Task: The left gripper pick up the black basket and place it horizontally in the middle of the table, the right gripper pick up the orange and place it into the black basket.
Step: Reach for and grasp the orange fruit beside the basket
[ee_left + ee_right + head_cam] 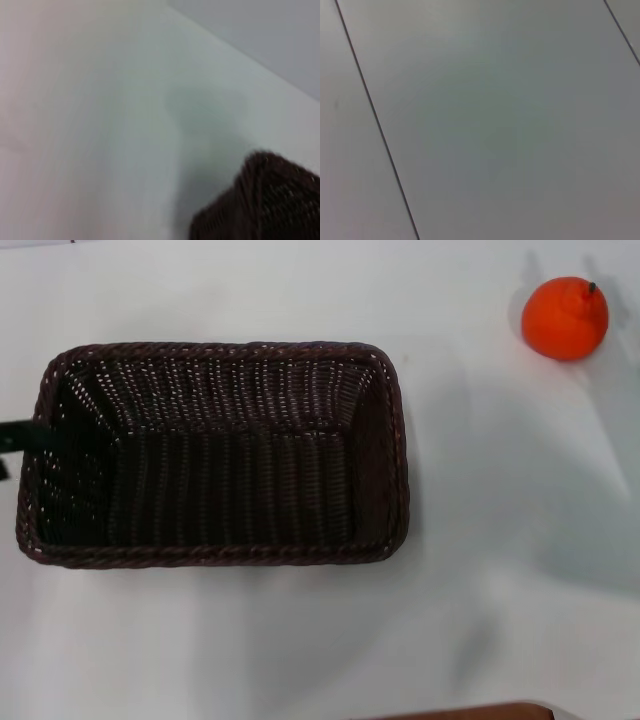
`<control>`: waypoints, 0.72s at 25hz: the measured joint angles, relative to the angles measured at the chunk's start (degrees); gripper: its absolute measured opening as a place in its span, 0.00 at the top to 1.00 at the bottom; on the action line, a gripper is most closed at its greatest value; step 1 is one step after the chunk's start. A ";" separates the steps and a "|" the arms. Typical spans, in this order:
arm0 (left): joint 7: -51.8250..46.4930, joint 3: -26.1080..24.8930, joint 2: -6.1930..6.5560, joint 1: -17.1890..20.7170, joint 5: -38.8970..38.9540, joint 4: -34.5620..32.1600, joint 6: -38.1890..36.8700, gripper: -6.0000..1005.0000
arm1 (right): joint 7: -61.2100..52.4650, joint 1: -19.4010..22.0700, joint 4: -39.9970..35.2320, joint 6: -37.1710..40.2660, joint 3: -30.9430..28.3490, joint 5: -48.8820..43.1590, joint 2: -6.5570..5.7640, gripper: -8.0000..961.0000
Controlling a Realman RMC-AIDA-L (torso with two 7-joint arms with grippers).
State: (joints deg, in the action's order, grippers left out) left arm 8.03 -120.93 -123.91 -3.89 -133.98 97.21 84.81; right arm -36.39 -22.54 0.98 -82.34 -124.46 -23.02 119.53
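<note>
The black basket point(210, 455) lies with its long side across the white table point(500, 540), left of the middle, opening up and with nothing in it. A dark piece of my left gripper point(14, 435) shows at the left edge of the head view, right at the basket's left rim. The left wrist view shows one corner of the basket point(270, 200) close by. The orange point(565, 317) sits on the table at the far right, well apart from the basket. My right gripper is out of view.
A brown edge point(470, 712) shows at the near side of the table. The left wrist view shows the table's edge with grey floor point(280, 35) beyond. The right wrist view shows only grey panels with dark seams.
</note>
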 joint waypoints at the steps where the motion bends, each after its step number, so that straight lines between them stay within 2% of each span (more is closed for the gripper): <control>1: 1.24 -1.72 0.01 0.00 0.22 0.08 0.12 0.35 | 0.00 0.14 0.00 0.13 0.27 0.00 0.00 0.16; 2: 1.89 -2.67 0.01 0.01 0.38 0.09 0.15 0.33 | 0.04 0.31 0.00 0.35 0.84 0.00 -0.04 0.16; 5: 6.64 -9.68 -0.04 0.06 2.56 0.05 0.31 0.27 | 0.39 0.75 0.00 1.46 2.38 -0.01 -0.14 0.16; 8: 13.80 -16.70 -0.28 0.03 9.54 -1.33 -0.37 0.21 | 0.63 1.11 0.09 4.14 3.01 -0.01 -0.28 0.16; 10: 22.42 -21.48 -0.39 0.24 19.69 -5.35 -1.24 0.17 | 0.61 1.20 0.91 7.13 4.10 -0.01 -0.42 0.16; 12: 29.05 -22.91 -0.43 0.35 27.05 -9.39 -1.59 0.13 | 0.44 1.24 2.32 10.57 5.63 -0.01 -0.48 0.16; 13: 29.05 -22.91 -0.43 0.35 27.05 -9.39 -1.59 0.13 | 0.34 1.24 3.26 12.62 6.46 -0.01 -0.50 0.16; 18: 41.52 -23.34 -0.46 0.25 41.49 -20.25 -1.18 0.13 | 0.20 0.24 6.09 19.76 9.17 -0.01 -0.45 0.16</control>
State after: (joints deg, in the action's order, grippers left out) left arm 49.55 -144.28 -124.37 -3.64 -92.48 76.96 83.63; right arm -36.19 -22.30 7.06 -62.58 -115.29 -23.03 119.08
